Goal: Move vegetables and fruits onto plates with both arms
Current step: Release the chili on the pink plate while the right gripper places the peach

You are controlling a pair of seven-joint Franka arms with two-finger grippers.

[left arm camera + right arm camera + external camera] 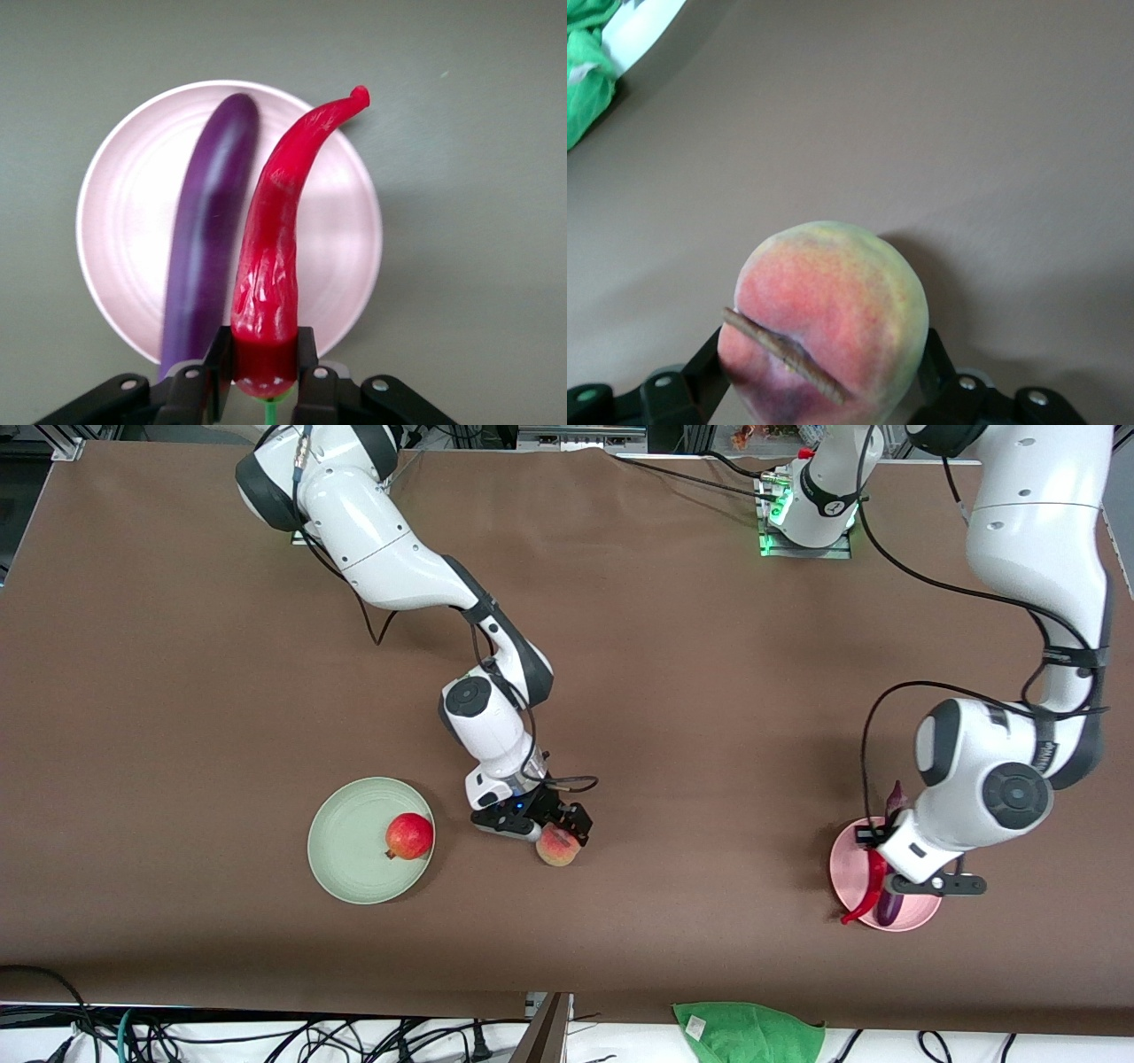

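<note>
Green cloth point(749, 1033) lay at the table's edge, unused. Over the pink plate point(921, 914), where the eggplant point(889, 908) already rested, the left gripper point(264, 382) clamped the chili pepper point(275, 257) by its stem end, seemingly for lowering alongside. Beside the green plate point(341, 859) holding the pomegranate point(409, 836), the right gripper point(558, 828) bracketed the peach point(558, 846) on the table; a firm grip couldn't be confirmed.

The whole table point(620, 646) is viewed from a high front camera. The pink plate point(124, 266) and peach point(824, 328) are viewed closely from wrist cameras and are shared with it.
</note>
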